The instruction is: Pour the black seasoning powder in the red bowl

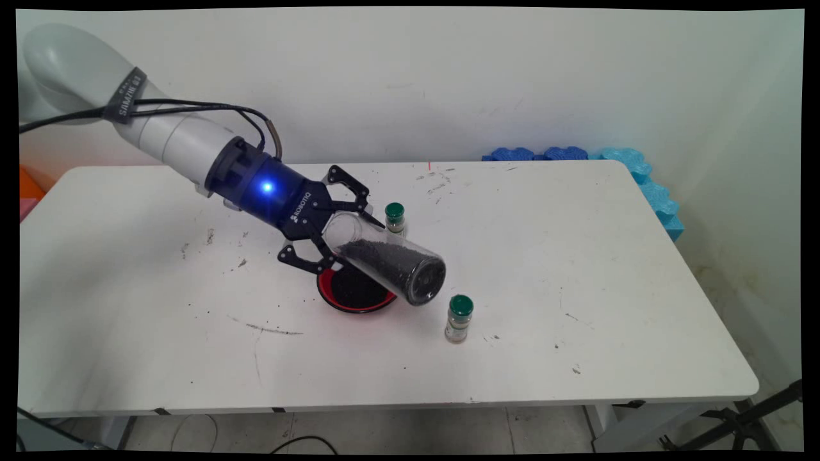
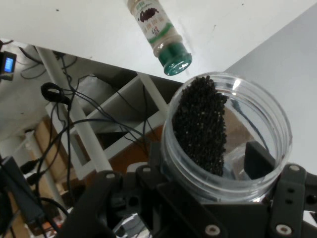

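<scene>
White wall backs a scuffed surface [image 1: 576,256]. The claw [image 1: 333,221] pinches a clear jar [image 1: 384,259] of black grains, tilted down toward the right, over a red bowl [image 1: 355,294]. Two green-capped bottles [image 1: 459,318] stand nearby.

The gripper [image 1: 333,221], clamped round a tilted clear jar [image 1: 384,259] of black grains, hangs over a red dish [image 1: 355,296] near mid-worktop [image 1: 576,256]. Two green-capped bottles hem it in: one [image 1: 395,218] just behind the jar, the other [image 1: 459,318] just beside the jar's lower end. Left, right and near parts of the worktop lie open; blue foam [image 1: 640,176] lines the far right corner.
</scene>
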{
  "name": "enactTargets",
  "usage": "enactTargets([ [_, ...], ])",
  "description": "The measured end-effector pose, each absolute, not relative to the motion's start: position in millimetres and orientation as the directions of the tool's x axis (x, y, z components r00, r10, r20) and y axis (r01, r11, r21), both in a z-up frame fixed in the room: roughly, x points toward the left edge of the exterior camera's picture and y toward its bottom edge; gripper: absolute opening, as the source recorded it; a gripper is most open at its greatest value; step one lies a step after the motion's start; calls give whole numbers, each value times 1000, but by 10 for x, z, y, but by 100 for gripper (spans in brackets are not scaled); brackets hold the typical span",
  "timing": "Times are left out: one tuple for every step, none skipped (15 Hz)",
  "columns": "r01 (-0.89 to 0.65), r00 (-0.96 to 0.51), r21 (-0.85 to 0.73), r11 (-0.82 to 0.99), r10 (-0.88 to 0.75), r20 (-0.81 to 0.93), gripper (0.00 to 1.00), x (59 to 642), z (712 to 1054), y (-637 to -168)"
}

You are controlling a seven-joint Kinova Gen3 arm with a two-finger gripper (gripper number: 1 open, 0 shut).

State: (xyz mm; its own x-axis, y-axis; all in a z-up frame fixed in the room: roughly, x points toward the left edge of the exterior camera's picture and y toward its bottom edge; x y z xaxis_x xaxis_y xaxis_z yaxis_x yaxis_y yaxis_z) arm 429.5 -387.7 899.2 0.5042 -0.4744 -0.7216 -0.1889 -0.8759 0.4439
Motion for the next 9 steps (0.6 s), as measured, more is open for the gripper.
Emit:
enactTargets([
  [-176,506,436,-883,-461,-730,0,4297,8984,-3881],
  [-165,506,429,-888,-450,-736,0,4297,8977,-3886],
  [-153,507,422,-894,-437,-743,0,4296,8970,-3891],
  [-141,508,415,-899,-425,-749,0,4296,8963,-3896],
  [-130,508,409,-903,-415,-755,0,4296,8957,-3900],
  [-123,508,405,-906,-408,-758,0,4295,8954,-3902],
  [-112,509,398,-911,-396,-764,0,4295,8948,-3904],
  [-99,509,390,-915,-384,-771,0,4295,8944,-3906],
  [-87,509,384,-919,-372,-776,0,4295,8940,-3906],
])
